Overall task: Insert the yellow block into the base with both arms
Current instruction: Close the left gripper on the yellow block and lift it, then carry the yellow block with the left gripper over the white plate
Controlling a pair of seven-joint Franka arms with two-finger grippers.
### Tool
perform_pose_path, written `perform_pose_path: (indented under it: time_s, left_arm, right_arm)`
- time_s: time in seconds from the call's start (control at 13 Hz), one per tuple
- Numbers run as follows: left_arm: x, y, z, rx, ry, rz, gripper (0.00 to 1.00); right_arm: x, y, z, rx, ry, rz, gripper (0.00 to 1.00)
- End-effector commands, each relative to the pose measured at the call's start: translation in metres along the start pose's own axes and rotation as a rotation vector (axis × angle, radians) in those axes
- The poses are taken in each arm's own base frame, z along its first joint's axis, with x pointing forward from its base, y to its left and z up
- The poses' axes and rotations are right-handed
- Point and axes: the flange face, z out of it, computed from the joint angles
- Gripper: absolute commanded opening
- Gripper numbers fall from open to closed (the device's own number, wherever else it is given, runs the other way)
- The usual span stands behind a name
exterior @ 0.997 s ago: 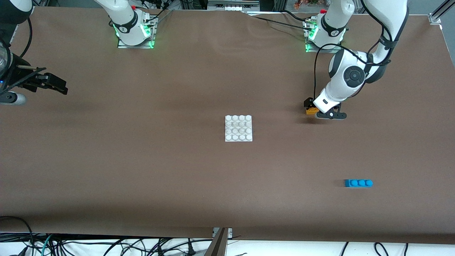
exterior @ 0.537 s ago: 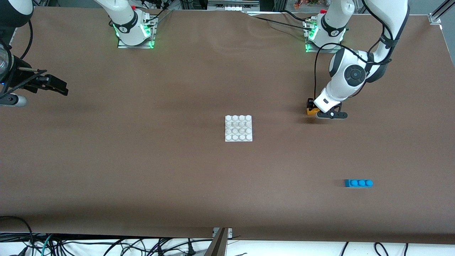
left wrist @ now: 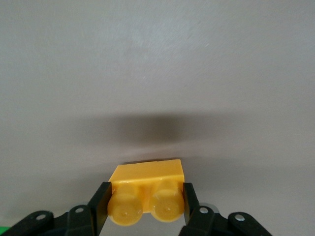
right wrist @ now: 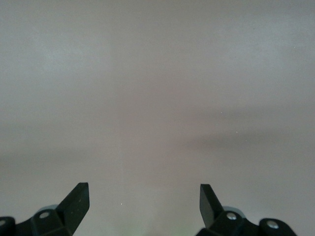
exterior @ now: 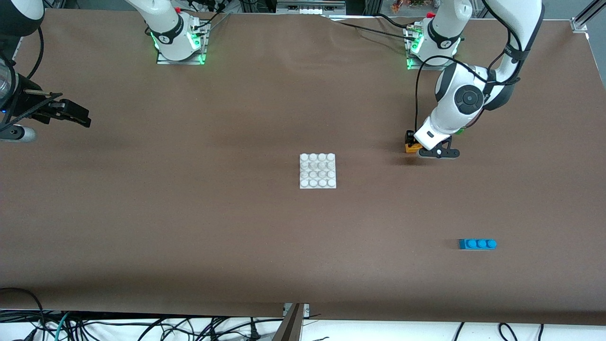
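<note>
The yellow block [exterior: 413, 148] is a small two-stud brick toward the left arm's end of the table. My left gripper [exterior: 416, 145] is shut on it. In the left wrist view the black fingers [left wrist: 100, 204] press both ends of the yellow block [left wrist: 147, 174], its studs facing the camera, with my left gripper [left wrist: 142, 199] low over the table. Whether the block still touches the table I cannot tell. The white studded base [exterior: 317, 170] lies flat mid-table, well apart from both grippers. My right gripper [exterior: 75, 116] waits at the right arm's end; in its wrist view the right gripper [right wrist: 144, 201] is open and holds nothing.
A blue three-stud brick [exterior: 477, 244] lies nearer the front camera than the left gripper. A sliver of green [exterior: 458, 131] shows beside the left wrist. The arm bases [exterior: 180, 42] stand along the table's edge farthest from the front camera. Brown table surface lies between block and base.
The left gripper's fingers have shut on the yellow block. The hand and block have since shifted slightly toward the base. The right arm has stayed still.
</note>
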Motion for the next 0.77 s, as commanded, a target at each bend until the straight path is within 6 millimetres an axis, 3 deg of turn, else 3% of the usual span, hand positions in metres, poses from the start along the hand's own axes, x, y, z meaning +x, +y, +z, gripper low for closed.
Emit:
perform_pose_path:
  time_s: [0.0,0.15,0.31,0.46,0.69]
  left_arm:
    - [0.024,0.024,-0.048,0.024,-0.014,0.025,0.41]
    - [0.052,0.048,-0.086,0.012,-0.007,0.050,0.41]
    - [0.081,0.080,-0.110,-0.010,-0.019,0.063,0.41]
    - [0.098,0.139,-0.115,-0.020,-0.050,0.065,0.40]
    - [0.106,0.226,-0.098,-0.036,-0.061,-0.034,0.40]
  right_arm:
    - [0.001,0.000,-0.006,0.002,0.003,0.009,0.99]
    - [0.001,0.000,-0.006,0.002,0.005,0.010,0.99]
    - [0.001,0.000,-0.006,0.002,0.005,0.009,0.99]
    - [0.001,0.000,-0.006,0.002,0.005,0.009,0.99]
    - [0.001,0.000,-0.006,0.002,0.006,0.010,0.99]
